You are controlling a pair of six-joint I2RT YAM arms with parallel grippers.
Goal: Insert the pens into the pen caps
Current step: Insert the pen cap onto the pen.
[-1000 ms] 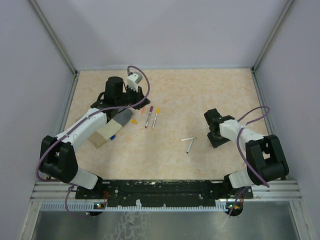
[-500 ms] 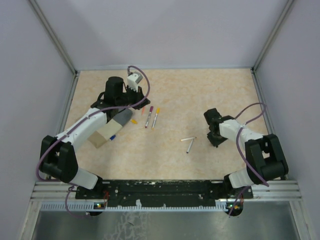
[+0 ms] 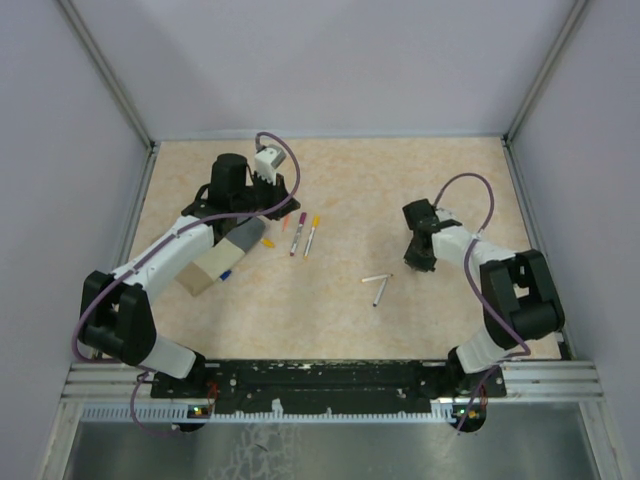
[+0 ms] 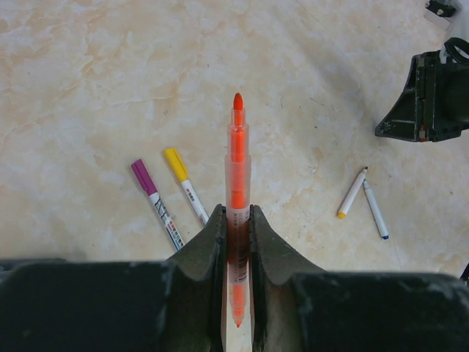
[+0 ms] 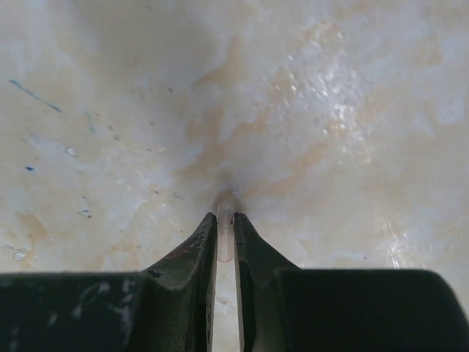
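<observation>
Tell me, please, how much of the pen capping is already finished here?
Two look done: the magenta pen and the yellow pen lie capped. In hand: the left jaws grip the orange pen, tip bare, and the right jaws pinch a small pale tube, probably its cap. Left: joining those, then the yellow-tipped pen and the blue-tipped pen, both uncapped.

We find the widest free room across the far half of the table (image 3: 400, 175), bare up to the back wall (image 3: 330, 70). On the left, the left arm (image 3: 170, 255) stretches over the beige box (image 3: 203, 277), and an orange pen (image 4: 237, 169) juts forward from its jaws. Beside its tip lie a magenta-capped pen (image 3: 296, 232) and a yellow-capped pen (image 3: 311, 235). A bare strip separates these from two uncapped pens (image 3: 376, 278) mid-table. Near them stands the right gripper (image 3: 421, 262), its jaws pinching a small pale tube (image 5: 225, 231) low at the table.
</observation>
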